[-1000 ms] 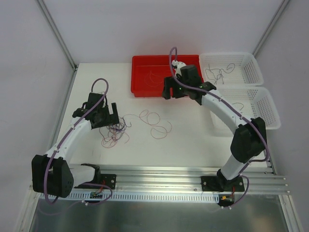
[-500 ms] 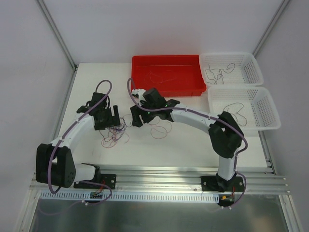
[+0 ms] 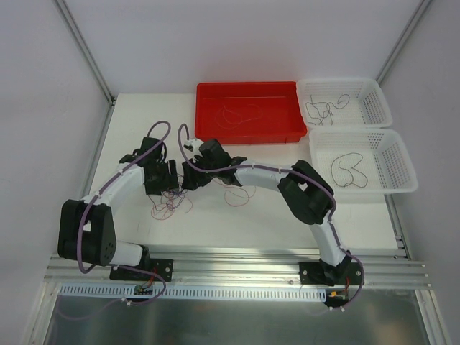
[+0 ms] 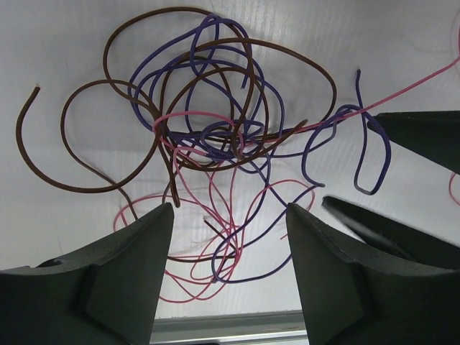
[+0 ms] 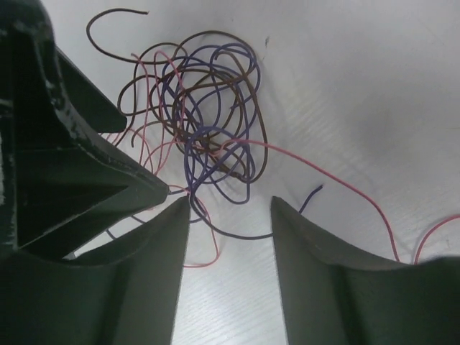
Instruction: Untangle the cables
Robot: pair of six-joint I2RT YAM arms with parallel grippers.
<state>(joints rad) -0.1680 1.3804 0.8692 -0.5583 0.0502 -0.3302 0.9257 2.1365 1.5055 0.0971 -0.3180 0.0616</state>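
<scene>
The cables [image 4: 215,133] are a loose knot of brown, purple and pink wire strands on the white table. The knot also shows in the right wrist view [image 5: 208,108] and, small, in the top view [image 3: 170,203]. My left gripper [image 4: 230,208] is open just above the knot's near edge, holding nothing; in the top view [image 3: 169,180] it sits left of the knot. My right gripper [image 5: 230,201] is open and empty, facing the knot from the other side, close to the left one [image 3: 188,177]. A purple strand runs between its fingertips on the table.
A red tray [image 3: 208,100] at the back holds a thin wire. Two white baskets [image 3: 374,97] [image 3: 395,154] at the right hold separated wires. Loose reddish loops [image 3: 241,192] lie under the right forearm. The left gripper's fingers [image 5: 72,165] crowd the right wrist view.
My right arm has swung from over the red tray down and left to the knot, beside the left gripper. The left gripper has shifted slightly towards the knot.
</scene>
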